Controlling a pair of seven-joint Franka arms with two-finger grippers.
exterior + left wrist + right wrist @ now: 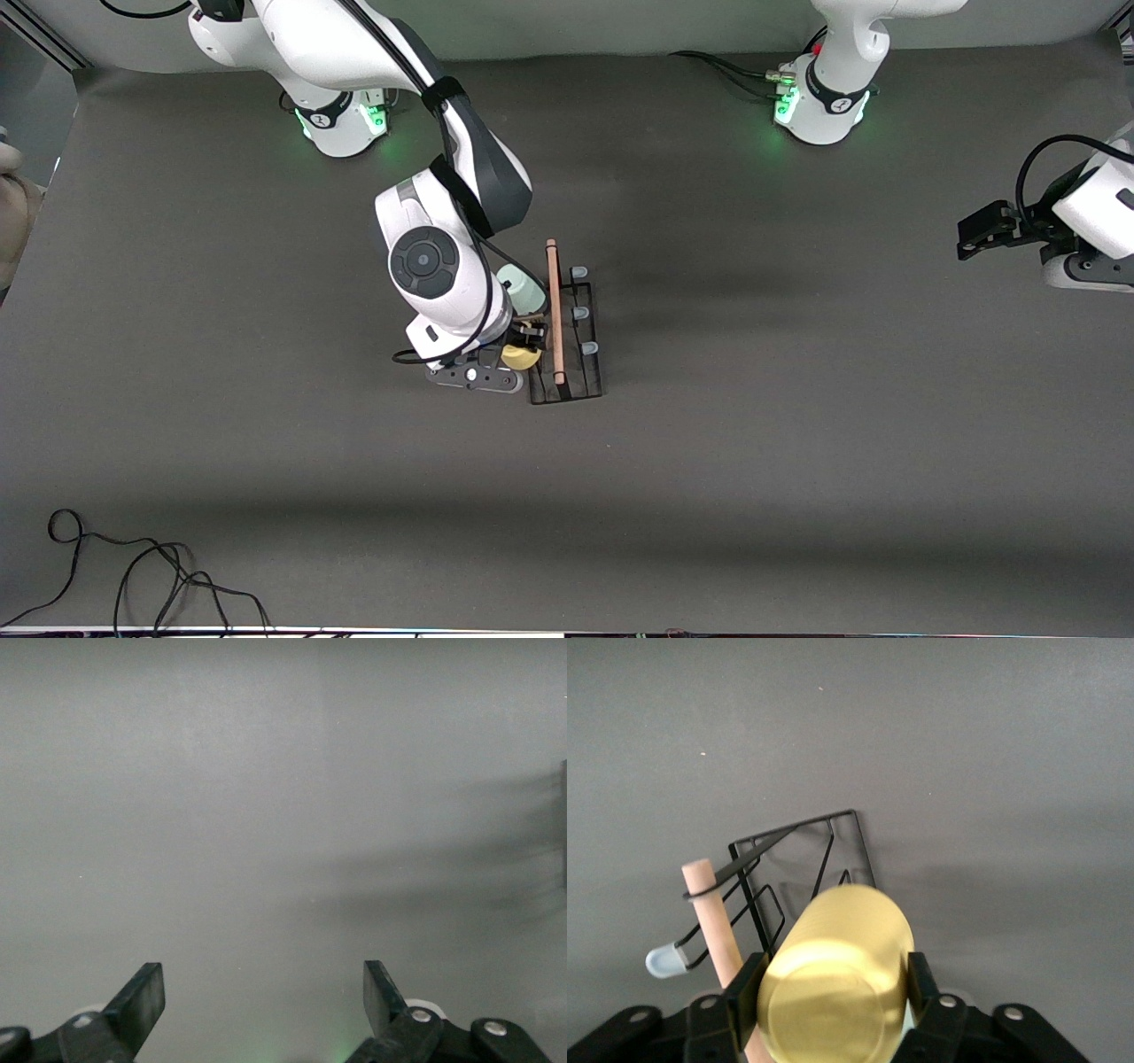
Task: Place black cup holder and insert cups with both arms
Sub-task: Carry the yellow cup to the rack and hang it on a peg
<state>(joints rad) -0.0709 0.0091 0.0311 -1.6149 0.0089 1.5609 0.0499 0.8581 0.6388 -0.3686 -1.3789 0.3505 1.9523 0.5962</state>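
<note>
The black cup holder (569,377) stands mid-table with its wooden rod handle (555,301) on top and pale-tipped pegs (580,312) on the side toward the left arm's end. My right gripper (524,344) is shut on the yellow cup (521,358), held on its side against the holder's other side. In the right wrist view the yellow cup (837,983) sits between the fingers (749,992), with the holder (833,837) and rod (713,921) just past it. A mint green cup (524,291) sits on the holder beside the right arm's wrist. The light blue cup is hidden. My left gripper (979,232) waits open and empty at its end of the table, over bare mat (264,992).
A loose black cable (133,567) lies at the near corner of the table toward the right arm's end. Cables (735,66) run to the left arm's base. The dark grey mat (753,461) covers the table.
</note>
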